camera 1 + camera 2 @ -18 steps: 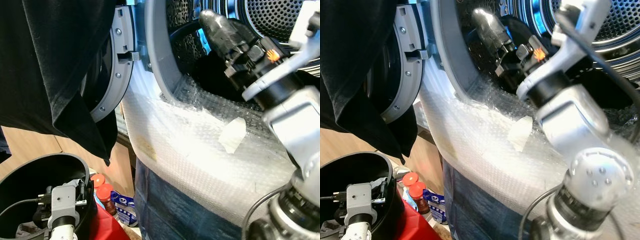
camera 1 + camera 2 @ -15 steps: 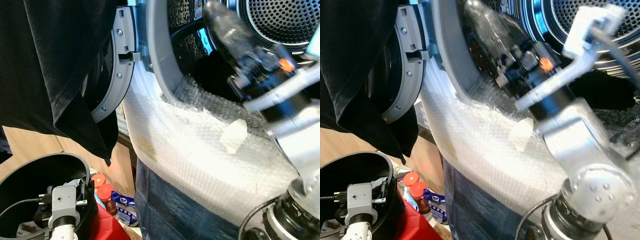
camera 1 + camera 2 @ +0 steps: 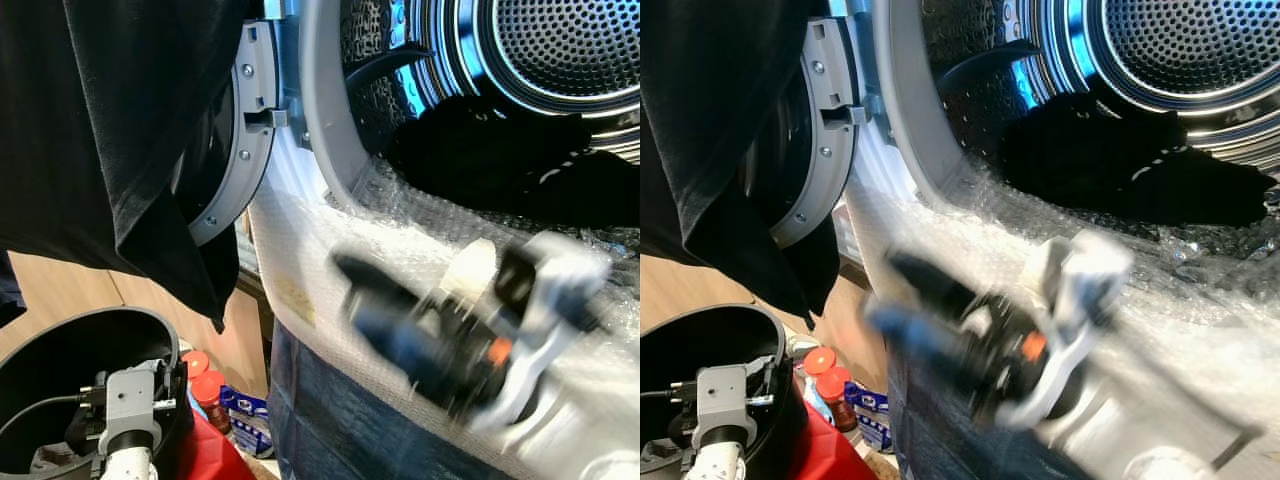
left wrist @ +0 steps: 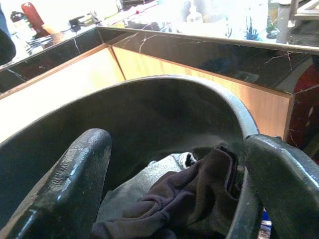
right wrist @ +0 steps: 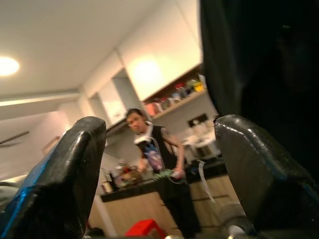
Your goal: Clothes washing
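Note:
The washing machine's drum [image 3: 560, 50] stands open, and a black garment [image 3: 490, 150] lies in its lower part. Another black garment [image 3: 100, 150] hangs over the open door [image 3: 235, 150] at the left. My right gripper [image 3: 350, 280] is a blur low in front of the drum opening, outside it; the right wrist view shows its fingers [image 5: 60, 179] open with nothing between them. My left gripper [image 4: 179, 149] hangs open inside the black basket [image 3: 40, 350] at the lower left, just above dark clothes [image 4: 184, 199] at its bottom.
Bubble wrap [image 3: 330, 240] covers the machine's front below the opening. Red-capped bottles [image 3: 205, 378] and a blue packet [image 3: 245, 405] stand on the floor between basket and machine. Wooden cabinets [image 3: 50, 290] are behind the basket. A person [image 5: 154, 149] stands at a far counter.
My right gripper has come out of the drum and swung down and to the left in front of the machine. The left arm has stayed in the basket.

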Controlling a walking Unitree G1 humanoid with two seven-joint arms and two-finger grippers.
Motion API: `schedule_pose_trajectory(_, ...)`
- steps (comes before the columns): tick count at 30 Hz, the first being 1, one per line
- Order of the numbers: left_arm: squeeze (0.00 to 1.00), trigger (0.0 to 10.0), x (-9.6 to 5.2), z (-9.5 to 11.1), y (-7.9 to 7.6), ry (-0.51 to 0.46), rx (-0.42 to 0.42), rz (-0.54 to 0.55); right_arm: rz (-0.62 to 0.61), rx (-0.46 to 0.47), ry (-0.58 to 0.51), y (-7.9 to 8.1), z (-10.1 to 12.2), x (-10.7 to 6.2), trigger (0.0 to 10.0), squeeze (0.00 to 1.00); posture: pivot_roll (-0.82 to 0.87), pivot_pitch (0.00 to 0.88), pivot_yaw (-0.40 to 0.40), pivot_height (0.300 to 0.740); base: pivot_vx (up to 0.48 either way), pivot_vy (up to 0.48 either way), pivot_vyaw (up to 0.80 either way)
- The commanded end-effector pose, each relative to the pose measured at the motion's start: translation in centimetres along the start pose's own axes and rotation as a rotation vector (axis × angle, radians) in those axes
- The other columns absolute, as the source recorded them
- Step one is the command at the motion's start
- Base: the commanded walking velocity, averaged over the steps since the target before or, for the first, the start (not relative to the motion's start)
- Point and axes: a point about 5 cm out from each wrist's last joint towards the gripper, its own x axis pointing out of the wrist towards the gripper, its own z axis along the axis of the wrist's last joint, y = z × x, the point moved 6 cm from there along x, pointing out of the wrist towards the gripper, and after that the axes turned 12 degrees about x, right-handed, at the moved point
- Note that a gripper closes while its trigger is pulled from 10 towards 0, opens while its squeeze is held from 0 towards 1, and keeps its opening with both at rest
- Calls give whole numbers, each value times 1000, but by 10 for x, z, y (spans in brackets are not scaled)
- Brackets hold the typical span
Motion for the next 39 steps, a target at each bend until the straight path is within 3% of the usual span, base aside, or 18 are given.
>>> schedule_pose_trajectory(1,0,10000,1,-4,1,15,13,-5,30,24,58,4,-12,0,10000,0,-34,0,2,740,0,0,0)
schedule_pose_trajectory(3,0,10000,1,-4,0,12,13,-5,-50,57,143,-17,-38,-13,10000,0,-36,0,-1,740,0,0,0)
schedule_pose_trajectory(6,0,10000,1,-3,0,10,12,-3,-115,62,187,-33,-53,-24,10000,0,-25,0,-4,740,0,0,0)
schedule_pose_trajectory(7,0,10000,2,-2,1,8,8,5,-192,86,221,-53,-70,-39,10000,0,-22,0,-3,740,0,0,0)
schedule_pose_trajectory(8,0,10000,2,-2,1,8,8,5,-192,86,221,-53,-70,-39,10000,0,-22,0,-3,740,0,0,0)
schedule_pose_trajectory(11,0,10000,3,-1,0,7,5,8,-445,154,211,-109,-94,-82,10000,0,-15,0,-6,740,0,0,0)
schedule_pose_trajectory(12,0,10000,2,-1,0,9,3,13,-557,203,188,-131,-104,-108,10000,0,-1,0,-8,740,0,0,0)
schedule_pose_trajectory(13,0,10000,2,-1,0,9,3,13,-557,203,188,-131,-104,-108,10000,0,-1,0,-8,740,0,0,0)
schedule_pose_trajectory(14,0,10000,1,-1,0,12,2,21,-638,213,212,-144,-114,-128,10000,0,-2,0,-6,740,0,0,0)
schedule_pose_trajectory(17,0,10000,1,-3,1,16,7,23,-771,226,200,-164,-122,-154,10000,0,-4,0,-4,740,0,0,0)
schedule_pose_trajectory(20,0,10000,2,-3,3,17,8,31,-900,252,213,-179,-141,-185,10000,0,-4,0,0,740,0,0,0)
schedule_pose_trajectory(24,0,10000,3,-2,5,16,8,35,-936,274,194,-184,-150,-196,10000,0,-2,0,-3,740,0,0,0)
schedule_pose_trajectory(28,0,10000,2,-2,4,17,6,40,-1141,321,144,-199,-172,-232,10000,0,4,0,-3,740,0,0,0)
schedule_pose_trajectory(31,0,10000,2,-2,4,18,5,40,-1186,336,148,-200,-180,-241,10000,0,6,0,-4,740,0,0,0)
schedule_pose_trajectory(33,0,10000,2,-3,4,21,6,43,-1406,338,167,-202,-196,-275,10000,0,3,0,-5,740,0,0,0)
schedule_pose_trajectory(34,0,10000,2,-3,4,21,6,43,-1406,338,167,-202,-196,-275,10000,0,3,0,-5,740,0,0,0)
schedule_pose_trajectory(35,0,10000,1,-4,5,23,6,47,-1502,363,136,-200,-200,-290,10000,0,11,0,-7,740,0,0,0)
schedule_pose_trajectory(39,0,10000,2,-4,10,25,5,66,-1565,396,142,-195,-213,-301,10000,0,22,0,-11,740,0,0,0)
